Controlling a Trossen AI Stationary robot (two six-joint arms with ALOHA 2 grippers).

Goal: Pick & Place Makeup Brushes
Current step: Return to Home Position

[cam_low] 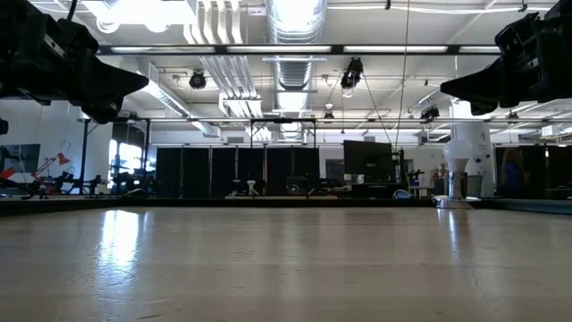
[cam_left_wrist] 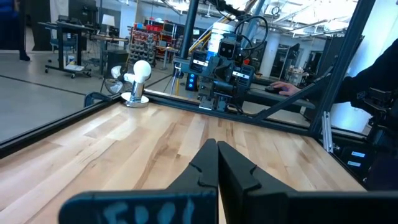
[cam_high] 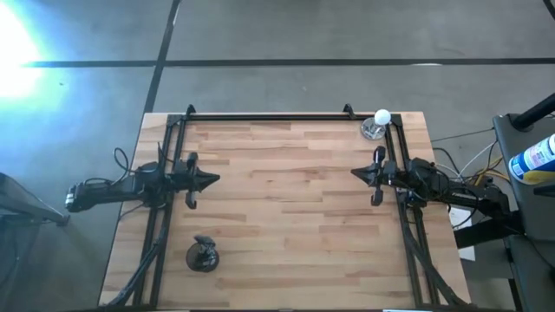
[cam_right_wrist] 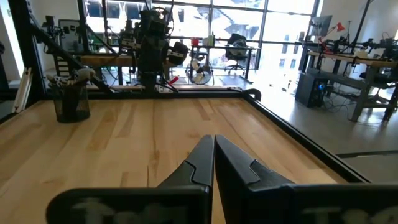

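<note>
Two closed end effectors [cam_left_wrist: 217,146] [cam_right_wrist: 213,139], one cup [cam_right_wrist: 70,104]

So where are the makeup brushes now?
In the high view the makeup brushes stand in the dark cup at the lower-left of the table, nearest the left hand; the right hand waits opposite.

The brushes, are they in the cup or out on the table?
In the cup. The brushes stick up out of its top, and none lie on the wooden table.
</note>
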